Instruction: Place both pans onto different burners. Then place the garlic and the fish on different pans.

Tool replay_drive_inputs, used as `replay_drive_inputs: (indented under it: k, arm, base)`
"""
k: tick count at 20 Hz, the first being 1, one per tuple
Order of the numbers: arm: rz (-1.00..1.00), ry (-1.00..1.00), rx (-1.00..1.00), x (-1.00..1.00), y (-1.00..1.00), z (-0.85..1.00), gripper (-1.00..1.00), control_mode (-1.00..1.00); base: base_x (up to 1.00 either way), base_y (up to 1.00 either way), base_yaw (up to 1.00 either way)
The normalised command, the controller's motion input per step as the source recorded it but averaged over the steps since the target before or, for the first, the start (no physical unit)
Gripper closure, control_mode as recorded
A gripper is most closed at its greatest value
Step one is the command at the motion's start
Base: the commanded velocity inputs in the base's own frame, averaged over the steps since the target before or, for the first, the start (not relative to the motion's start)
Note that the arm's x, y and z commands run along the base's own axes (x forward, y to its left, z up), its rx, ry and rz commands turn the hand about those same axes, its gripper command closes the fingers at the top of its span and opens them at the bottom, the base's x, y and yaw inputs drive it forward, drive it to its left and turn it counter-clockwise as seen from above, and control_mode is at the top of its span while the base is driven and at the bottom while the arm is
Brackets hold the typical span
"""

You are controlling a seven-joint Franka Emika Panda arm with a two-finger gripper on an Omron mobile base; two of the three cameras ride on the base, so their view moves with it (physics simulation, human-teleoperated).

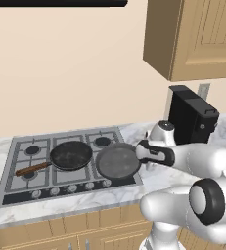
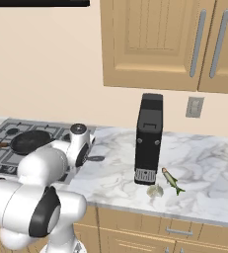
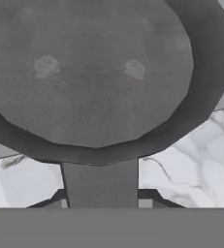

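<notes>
Grey pan [image 1: 118, 162] | set over the cooktop's [image 1: 16, 149] right edge, handle clamped between the gripper [image 3: 101, 201] fingers | black pan [image 1: 71, 155] seated on the middle burner, wooden handle pointed left | garlic [image 2: 155, 190] and fish [image 2: 172, 181] left on the counter [image 2: 209, 163] by the black appliance [image 2: 148, 140]

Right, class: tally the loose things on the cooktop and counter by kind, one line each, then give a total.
Pans: 2, black and grey
Fish: 1
Garlic: 1
Coffee machine: 1
Total: 5
</notes>
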Motion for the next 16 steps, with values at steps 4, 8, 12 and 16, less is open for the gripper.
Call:
replay_drive_inputs:
  k: [4, 8, 12, 16]
  arm:
    - [-0.02, -0.06, -0.02, 0.05, 0.08, -0.26, 1.0, -1.0]
    - [-0.04, -0.05, -0.02, 0.09, 0.12, -0.27, 1.0, -1.0]
    - [-0.05, -0.05, -0.01, 0.06, 0.11, -0.28, 1.0, -1.0]
    - [-0.06, -0.05, -0.03, 0.01, 0.13, -0.35, 1.0, -1.0]
  base:
    - [0.0, 0.0, 0.0]
    - [0.0, 0.0, 0.0]
    - [0.0, 0.0, 0.0]
    - [0.0, 0.0, 0.0]
